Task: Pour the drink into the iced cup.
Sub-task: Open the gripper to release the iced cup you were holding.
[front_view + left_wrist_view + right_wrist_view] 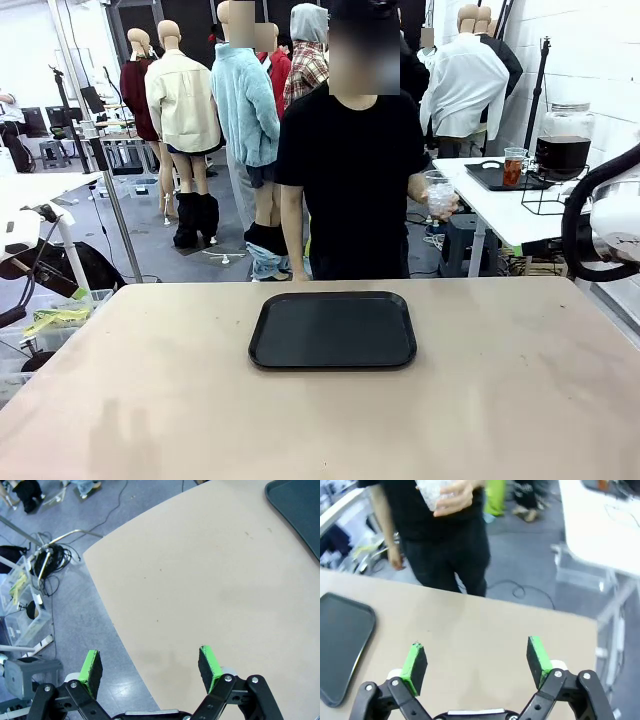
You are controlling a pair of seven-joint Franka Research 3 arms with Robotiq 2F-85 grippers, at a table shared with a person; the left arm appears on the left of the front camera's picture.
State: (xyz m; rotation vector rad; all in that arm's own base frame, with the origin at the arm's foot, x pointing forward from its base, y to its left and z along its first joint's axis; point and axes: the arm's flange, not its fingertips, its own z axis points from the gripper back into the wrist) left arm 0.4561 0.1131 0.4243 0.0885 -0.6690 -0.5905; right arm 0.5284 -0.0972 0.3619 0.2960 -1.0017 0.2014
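A person in black stands at the far side of the table holding a clear iced cup (439, 193) in one hand; the same iced cup (436, 493) shows at the top of the right wrist view. On a white side table behind sits a cup of the reddish drink (514, 167) next to a large glass dispenser (563, 143) of dark liquid. My left gripper (150, 667) hangs open over the table's left edge, nothing between its fingers. My right gripper (477, 662) is open above the table's right part, also holding nothing.
A black tray (333, 330) lies in the middle of the beige table; its corner (300, 510) shows in the left wrist view and its edge (342, 645) in the right wrist view. My right arm (610, 215) sits at the right edge. Bins and cables lie on the floor at left.
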